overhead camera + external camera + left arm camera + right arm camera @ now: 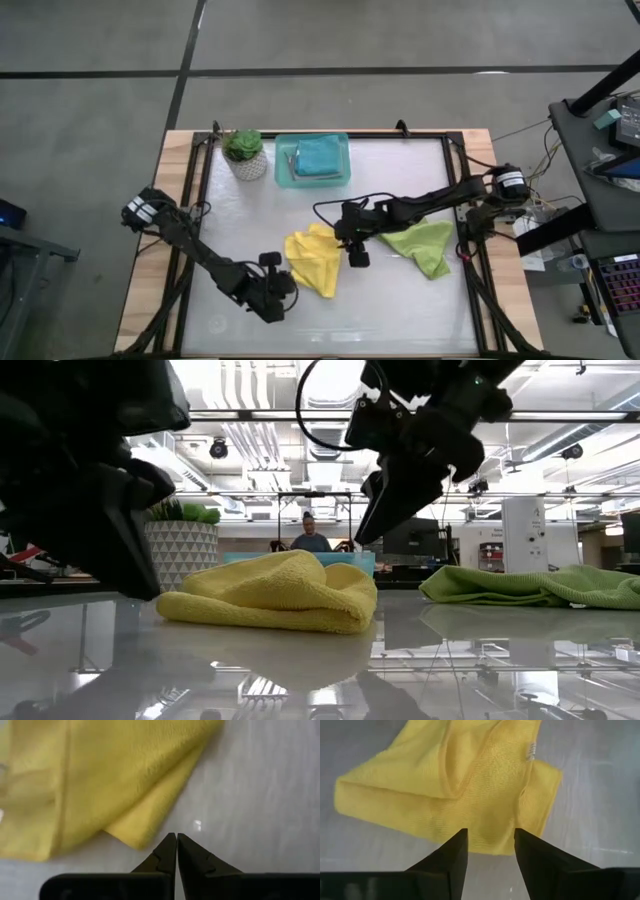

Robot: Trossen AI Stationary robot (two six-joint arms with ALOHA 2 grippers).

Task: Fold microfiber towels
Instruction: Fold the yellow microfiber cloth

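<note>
Yellow towel (312,260) lies rumpled mid-table; left gripper (281,300) closed empty, right gripper (356,258) open: pinch a true corner.

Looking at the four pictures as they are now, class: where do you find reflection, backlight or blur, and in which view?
Low view: the glossy table mirrors the ceiling lights and the yellow towel; the left arm is a backlit, near-black mass. High view: even light, soft sheen on the table. Left wrist view: the towel's far part is soft, and a small glint sits by the shut left claw. Right wrist view: faint streaky glare beside the towel.
</note>
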